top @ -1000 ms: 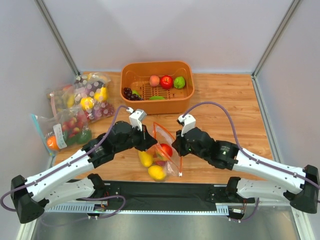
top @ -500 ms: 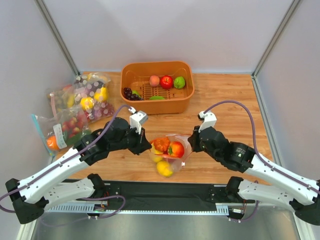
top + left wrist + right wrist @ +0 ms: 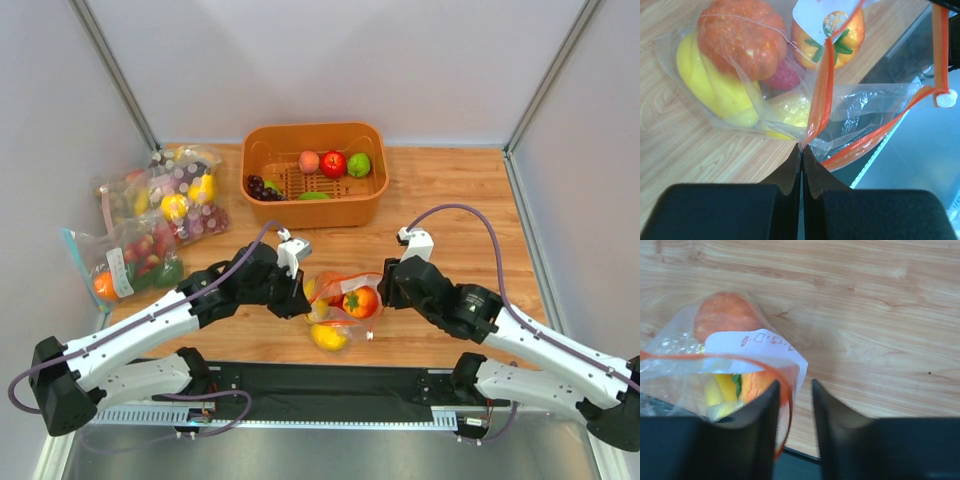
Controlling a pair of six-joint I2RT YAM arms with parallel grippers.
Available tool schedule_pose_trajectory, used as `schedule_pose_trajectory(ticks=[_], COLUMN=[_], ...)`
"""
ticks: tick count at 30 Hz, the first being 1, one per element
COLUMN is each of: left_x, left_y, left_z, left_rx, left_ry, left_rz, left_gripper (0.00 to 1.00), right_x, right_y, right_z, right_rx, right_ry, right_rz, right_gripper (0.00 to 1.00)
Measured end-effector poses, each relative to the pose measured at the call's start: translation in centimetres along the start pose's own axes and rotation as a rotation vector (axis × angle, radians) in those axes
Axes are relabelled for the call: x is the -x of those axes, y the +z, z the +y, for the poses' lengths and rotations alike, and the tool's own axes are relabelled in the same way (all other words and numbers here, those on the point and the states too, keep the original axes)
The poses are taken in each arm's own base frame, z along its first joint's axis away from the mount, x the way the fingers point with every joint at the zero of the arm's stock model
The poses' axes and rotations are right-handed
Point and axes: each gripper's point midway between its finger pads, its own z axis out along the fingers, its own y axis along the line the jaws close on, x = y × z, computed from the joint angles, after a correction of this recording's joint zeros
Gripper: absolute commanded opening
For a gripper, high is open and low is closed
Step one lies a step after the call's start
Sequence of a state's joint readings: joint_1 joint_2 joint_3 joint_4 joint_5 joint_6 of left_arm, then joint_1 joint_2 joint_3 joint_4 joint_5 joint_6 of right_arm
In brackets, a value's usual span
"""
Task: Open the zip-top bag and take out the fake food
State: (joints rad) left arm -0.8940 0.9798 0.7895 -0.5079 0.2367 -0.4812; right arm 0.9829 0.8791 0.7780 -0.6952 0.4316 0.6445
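1. So far, about half done: shows the clear crinkly plastic zip-top bag (image 3: 340, 300) with its orange-red zip strip (image 3: 820, 95) parted and the mouth gaping, low over the wooden table (image 3: 450, 190) between both grippers.
2. Leaves the removal to do: none of the fake food (image 3: 345, 298) looks to be out yet.
3. Pinches one lip of the zip strip in the left gripper (image 3: 801, 150), jaws pressed together on the plastic right at the fingertips.
4. Shows the right gripper (image 3: 796, 385) with jaws parted, bare gap between; clamps nothing, with the bag's other lip and white label (image 3: 750, 347) just ahead, brushing its left finger.
5. Keeps in the bag, just beyond the left fingertips: glossy orange bell pepper (image 3: 742, 35), yellow lemon-like fruits (image 3: 710, 85), red-yellow fruit (image 3: 850, 42).
6. Farther beyond both grippers, finds an orange plastic basket (image 3: 315, 212) holding peach (image 3: 309, 161), red apple (image 3: 333, 163), green fruit (image 3: 359, 164) and purple grapes (image 3: 262, 187); well off the left gripper's outer side, two more filled bags (image 3: 180, 190).
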Motion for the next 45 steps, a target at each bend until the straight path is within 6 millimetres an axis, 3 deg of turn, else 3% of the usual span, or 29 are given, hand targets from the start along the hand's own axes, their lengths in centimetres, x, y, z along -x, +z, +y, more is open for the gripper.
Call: schedule_pose_trajectory(ticks=[2,5,11,15,20,25,40,45], left_x=[0.2,0.7,1.8,2.2,2.4,2.4,2.5,2.8], left_y=[0.3,0.7,0.8,0.9,0.9,0.9,1.6,1.7], left_z=[-0.2,-0.6,-1.1,-1.3,-1.4,-1.4,-1.7,-2.3], left_rx=[-0.012,-0.03,-0.049,-0.055,-0.059,-0.059,-0.077,-0.108], left_ry=[-0.005,-0.011,-0.022,-0.028,-0.03,-0.03,-0.038,-0.036], left_rz=[-0.002,-0.016,-0.057,-0.076,-0.084,-0.083,-0.071,-0.077], left_gripper=[0.0,0.0,0.0,0.0,0.0,0.0,0.0,0.0], right_x=[0.5,2.3,4.9,4.8,2.9,0.3,-4.5,-5.2], right_y=[-0.6,-2.2,-6.3,-7.3,-4.9,-2.1,2.2,3.7], right_z=[0.1,1.1,4.5,6.9,8.1,7.6,4.7,4.4], right_rx=[0.013,0.07,0.231,0.314,0.282,0.207,0.047,0.025], right_ry=[-0.007,-0.007,-0.034,-0.082,-0.137,-0.187,-0.264,-0.264], right_rz=[-0.007,-0.04,-0.108,-0.087,-0.003,0.081,0.176,0.166], right_gripper=[0.51,0.57,0.55,0.52,0.49,0.5,0.87,0.88])
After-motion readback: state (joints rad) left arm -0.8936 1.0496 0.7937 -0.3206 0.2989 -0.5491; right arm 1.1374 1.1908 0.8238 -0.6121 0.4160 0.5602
